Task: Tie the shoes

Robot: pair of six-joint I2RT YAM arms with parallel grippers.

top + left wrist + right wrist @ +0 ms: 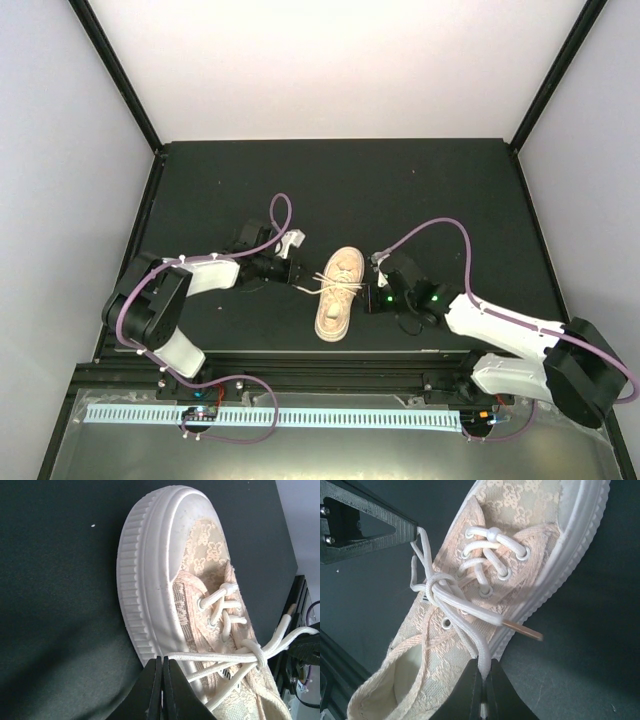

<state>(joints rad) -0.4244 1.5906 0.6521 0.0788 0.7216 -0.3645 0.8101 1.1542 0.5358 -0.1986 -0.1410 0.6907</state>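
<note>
Left fingers (156, 672) are clenching shut on two off-white lace strands (210, 656) running taut from the fingertips to the knot (256, 652); the pinch is hiding whether those two are forming one loop. Right fingers (476, 677) are likewise pressing closed, grasping a loop of two side-by-side strands that is leading up to the same knot from the opposite side. One tail with a brownish aglet (525, 629) is lying free across the sole edge, with neither side holding it

The knot is sitting over the tongue, just behind the laced eyelets, and is looking loose, with gaps showing between its turns. The beige sneaker (338, 292) is resting sole-down on the dark counter (450, 190), between the two arms and close to the near edge, with the fingers just beside either flank

Step in hand, as I am reading it: drawing the knot snug. Doing it well is likely meaning pulling both sides straight apart, evenly and low, so the pulls are cancelling and the light shoe is not sliding or tipping toward the stronger side. The left pinch is sitting right at the fingertips, so a slow draw is seeming safer than a jerk. The free tail is worth watching too, as it could be dragging back through the knot. Easing off once the turns are closing against the tongue is looking like the right stopping point
</note>
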